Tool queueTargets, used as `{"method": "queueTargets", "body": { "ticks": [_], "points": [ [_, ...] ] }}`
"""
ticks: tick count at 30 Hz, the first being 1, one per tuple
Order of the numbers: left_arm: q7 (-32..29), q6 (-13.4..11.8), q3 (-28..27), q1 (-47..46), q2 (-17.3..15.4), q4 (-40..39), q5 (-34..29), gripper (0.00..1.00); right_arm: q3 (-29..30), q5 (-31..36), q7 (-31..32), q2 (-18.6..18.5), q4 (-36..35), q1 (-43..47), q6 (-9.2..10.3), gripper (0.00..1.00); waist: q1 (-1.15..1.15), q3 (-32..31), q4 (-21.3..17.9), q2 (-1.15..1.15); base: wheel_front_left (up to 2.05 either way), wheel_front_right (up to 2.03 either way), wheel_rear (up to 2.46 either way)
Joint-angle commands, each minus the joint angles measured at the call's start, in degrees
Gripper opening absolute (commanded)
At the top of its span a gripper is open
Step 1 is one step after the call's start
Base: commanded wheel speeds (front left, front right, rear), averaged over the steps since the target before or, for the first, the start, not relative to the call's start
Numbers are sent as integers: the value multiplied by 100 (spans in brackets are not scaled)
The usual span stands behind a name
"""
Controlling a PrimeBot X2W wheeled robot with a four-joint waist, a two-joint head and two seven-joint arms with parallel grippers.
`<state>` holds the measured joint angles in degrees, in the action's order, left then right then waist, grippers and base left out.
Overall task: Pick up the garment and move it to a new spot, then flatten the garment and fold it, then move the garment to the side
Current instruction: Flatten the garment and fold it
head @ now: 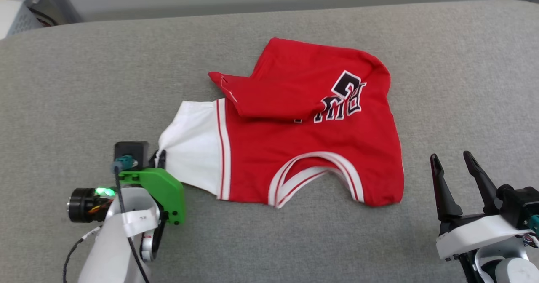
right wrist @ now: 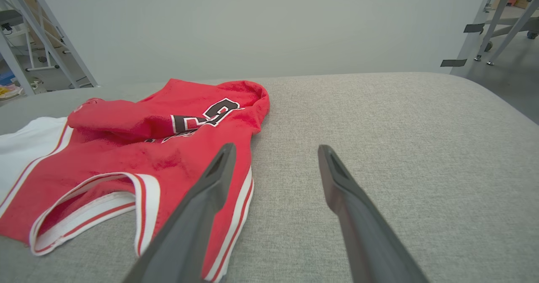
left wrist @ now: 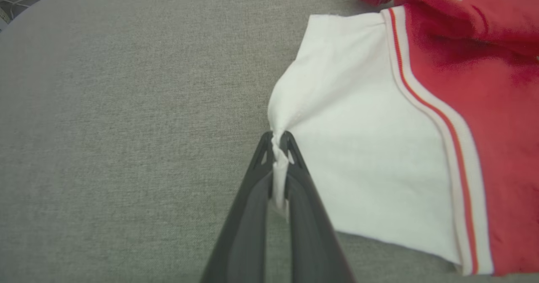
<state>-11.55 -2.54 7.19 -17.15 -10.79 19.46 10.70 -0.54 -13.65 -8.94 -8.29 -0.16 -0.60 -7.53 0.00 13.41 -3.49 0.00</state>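
The garment [head: 303, 144], a red jersey T-shirt with striped collar facing me, lies crumpled in the middle of the grey surface, its upper part folded over so the lettering shows upside down. Its white sleeve [head: 191, 146] points left. My left gripper [left wrist: 278, 142] is shut on the edge of that white sleeve [left wrist: 358, 148], a pinch of cloth bunched between the fingers; in the head view the left gripper [head: 159, 158] sits at the sleeve's tip. My right gripper [head: 452, 161] stands open to the right of the garment [right wrist: 139, 148], nothing between its fingers [right wrist: 219, 169].
The grey fabric-covered surface [head: 84, 85] stretches wide to the left, front and right [right wrist: 400, 118]. Metal frame legs [right wrist: 497, 22] stand beyond its far right edge, and some equipment [head: 25, 5] sits past the far left corner.
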Motion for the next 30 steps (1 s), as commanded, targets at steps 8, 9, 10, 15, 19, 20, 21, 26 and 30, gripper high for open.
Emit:
{"method": "queueTargets", "body": {
  "ticks": [8,9,10,15,19,20,21,26,30],
  "points": [
    [339,-384,-661,536,-391,-205,283,0,43,49,193,-63,62,181,4,100,0,-491,531,0,0,0,0],
    [321,-394,-691,601,-411,-197,307,0,37,53,209,-64,71,190,4,100,0,-502,550,0,0,0,0],
    [298,-389,-699,660,-428,-184,321,0,34,57,225,-61,80,197,4,100,0,-510,567,0,0,0,0],
    [182,-181,-502,806,-394,0,378,74,41,59,334,-52,216,193,4,100,0,-495,628,0,0,0,0],
    [475,-118,-353,695,-321,138,312,100,59,67,419,-54,301,192,4,100,0,-492,684,0,0,0,0],
    [616,-94,-322,649,-301,152,299,100,75,69,437,-62,313,200,4,100,0,-503,712,0,0,0,0],
    [736,-64,-290,616,-290,154,284,100,85,68,462,-72,317,204,4,100,0,-510,735,0,0,0,0],
    [1670,167,-92,498,-190,68,216,100,50,17,839,-183,251,210,4,100,0,-606,916,0,0,0,0],
    [2243,354,118,504,-65,-77,174,100,-121,-123,1564,-427,187,196,4,100,0,-700,1113,0,0,0,0]
  ]
}}
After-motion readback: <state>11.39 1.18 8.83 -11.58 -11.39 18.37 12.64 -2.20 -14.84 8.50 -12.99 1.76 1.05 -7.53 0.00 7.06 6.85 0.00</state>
